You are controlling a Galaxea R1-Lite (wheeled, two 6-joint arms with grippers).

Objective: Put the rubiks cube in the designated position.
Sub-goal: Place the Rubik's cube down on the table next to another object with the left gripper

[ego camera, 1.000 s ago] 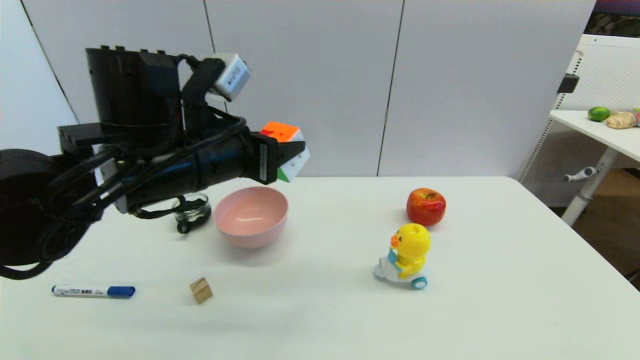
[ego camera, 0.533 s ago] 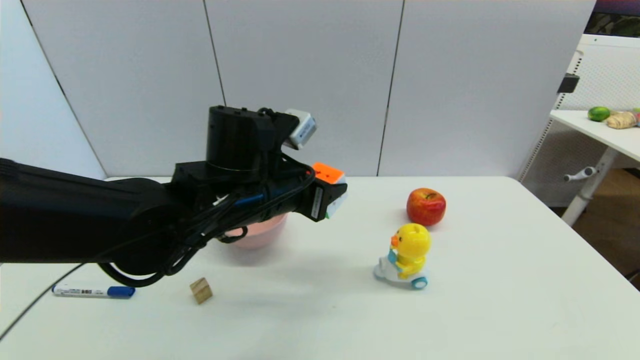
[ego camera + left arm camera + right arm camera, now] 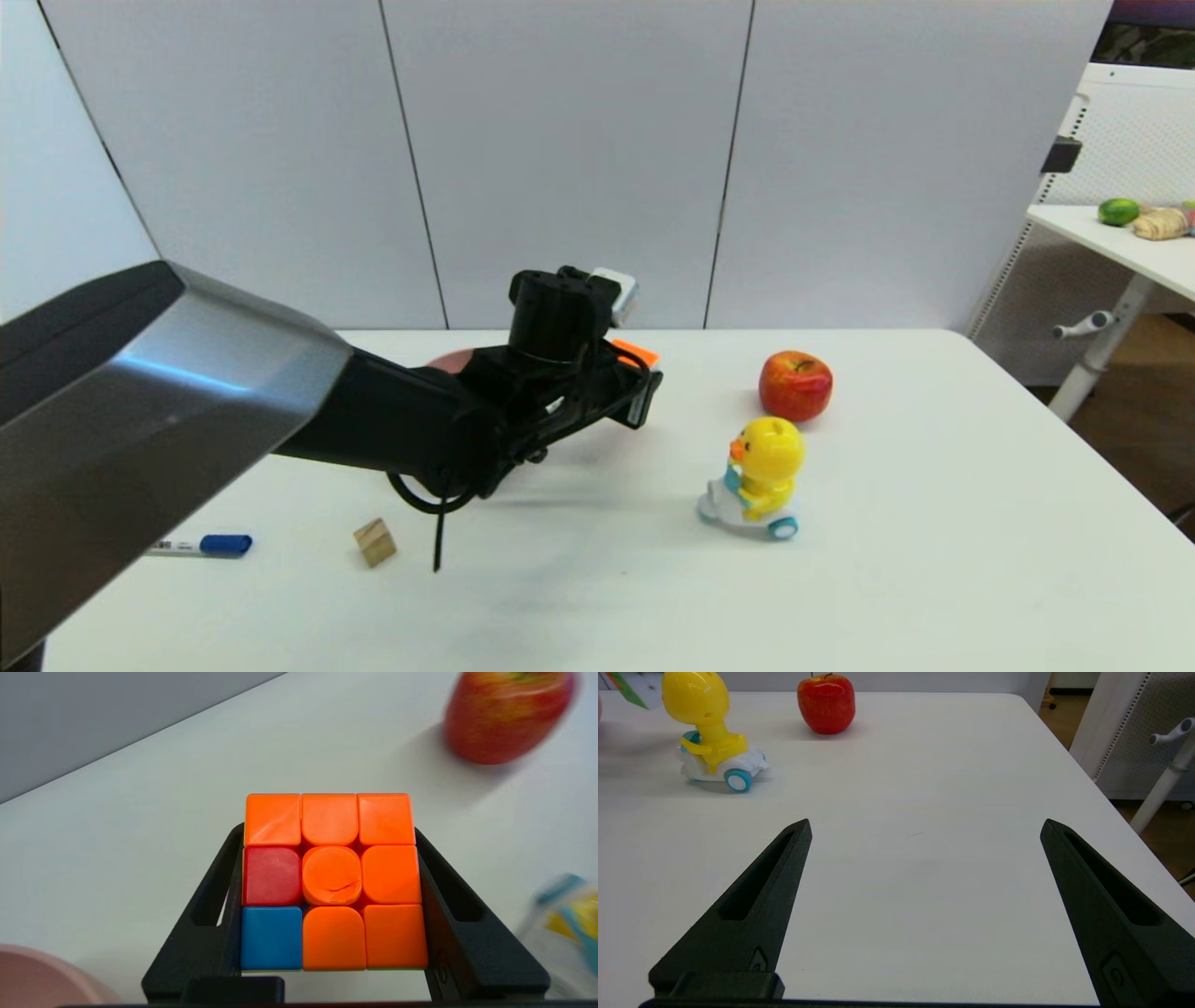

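Gripping rubiks cube (image 3: pixel 331 882) — left gripper (image 3: pixel 329 891).

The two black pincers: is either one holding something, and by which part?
The left pincer holds the multicoloured puzzle cube by two opposite side faces, orange face toward the camera. The right pincer is open and holds nothing.

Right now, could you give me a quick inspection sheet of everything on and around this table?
Surface: white table, a small thin mark seen.
Job's things: rubiks cube, orange face toward the wrist camera, held above the table.
Clutter: apple, duck toy, wooden cube, marker, pink bowl.
Grippers: left gripper shut on the cube; right gripper open, empty, low over the table.
Cables: black loop under the left arm.
Surroundings: grey panels; side table.
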